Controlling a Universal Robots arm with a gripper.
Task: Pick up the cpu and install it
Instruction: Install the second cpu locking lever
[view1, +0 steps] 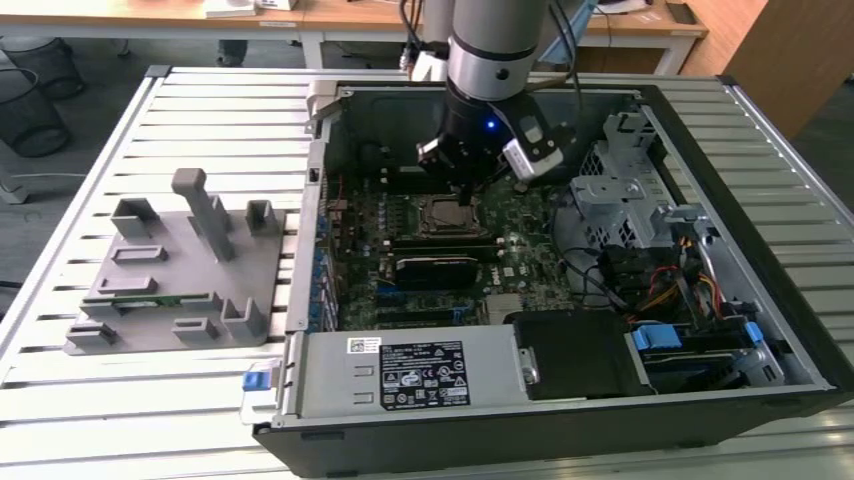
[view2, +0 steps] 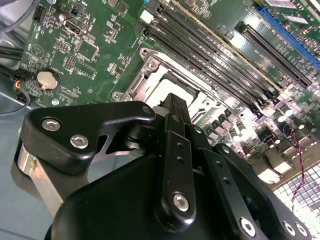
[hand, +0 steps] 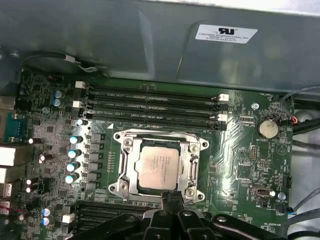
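The arm reaches straight down, its tool pointing downward with fingers pressed together.

Table: a pale slatted metal worktop fills the exterior view.
Furniture: wooden desks at 12 o'clock; a wooden cabinet at 1 o'clock.
Bins: wire wastebaskets at 10 o'clock.
Floor: grey.

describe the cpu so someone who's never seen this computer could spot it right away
Inside the open computer case, find the green motherboard. Near its middle, beside the long memory slots, a metal socket frame holds the cpu: the board's one flat, silvery-grey square.
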